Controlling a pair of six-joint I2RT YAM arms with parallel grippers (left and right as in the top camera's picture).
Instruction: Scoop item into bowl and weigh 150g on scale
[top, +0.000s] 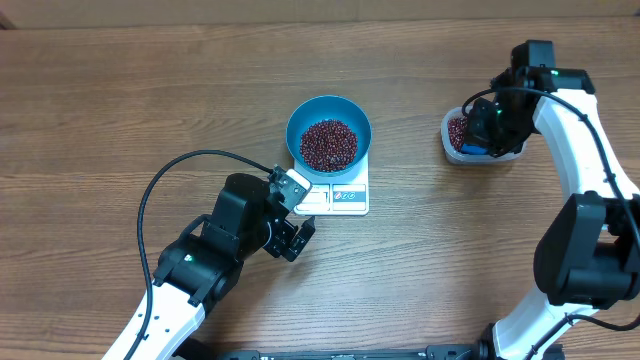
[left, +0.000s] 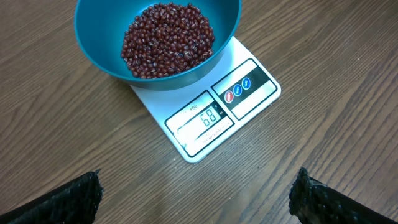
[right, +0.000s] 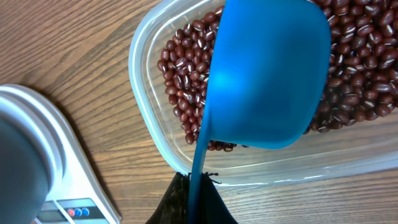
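Beans (left: 166, 37) sit in the blue bowl (left: 99, 56) on the scale (left: 249, 93), whose display (left: 210, 116) reads 68, I think. My left end effector (left: 199, 202) hangs released nearby; the right end effector (right: 193, 202) grips the scoop (right: 267, 74) over the tub (right: 149, 124).

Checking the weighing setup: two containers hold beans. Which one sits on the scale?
The round light blue bowl, resting on the white scale. The clear plastic tub stands apart on the table, with the blue scoop over it.
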